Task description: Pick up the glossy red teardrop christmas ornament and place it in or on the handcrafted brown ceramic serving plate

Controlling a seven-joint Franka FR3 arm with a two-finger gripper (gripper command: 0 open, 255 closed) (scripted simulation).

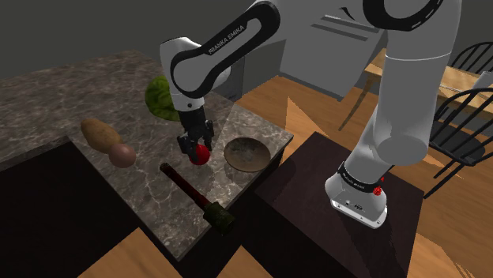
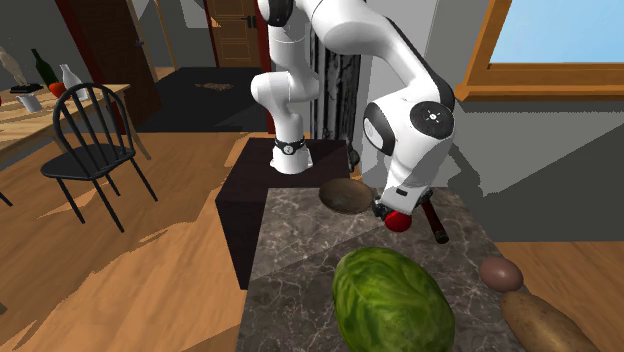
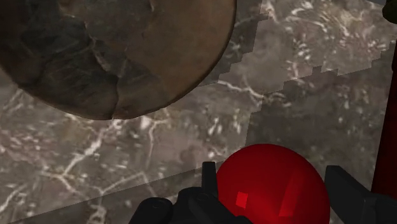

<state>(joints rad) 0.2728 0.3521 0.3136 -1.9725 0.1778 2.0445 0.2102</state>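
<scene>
The black gripper [image 1: 196,147] is closed part-way around a glossy red ornament [image 1: 202,154]. In the wrist view its two fingers [image 3: 208,175] press the ornament's [image 3: 270,188] sides, with the rounded red body bulging between them. The ornament is held over the marble counter [image 1: 150,185], just beside the brown plate [image 1: 245,152] and not touching it.

From the shoulder view's left to its right, the counter carries:
- one tan potato [image 1: 98,133];
- one small reddish-brown round item [image 1: 122,155] touching the potato;
- one green cabbage [image 1: 161,99] at the far edge;
- one long tool [image 1: 192,197] with a dark red handle and a blocky dark head, lying flat near the front edge;
- the single ornament in the gripper;
- one shallow brown plate near the counter's right corner.

Right of the counter, the arm's base sits on the dark stand [image 1: 316,170]. Two black chairs [image 1: 466,103] are on the wooden floor beyond it.

The second exterior view looks from the cabbage's [image 2: 390,298] end of the counter. There the plate [image 2: 345,196] lies left of the gripper [image 2: 392,212] and the red ornament [image 2: 399,221].
</scene>
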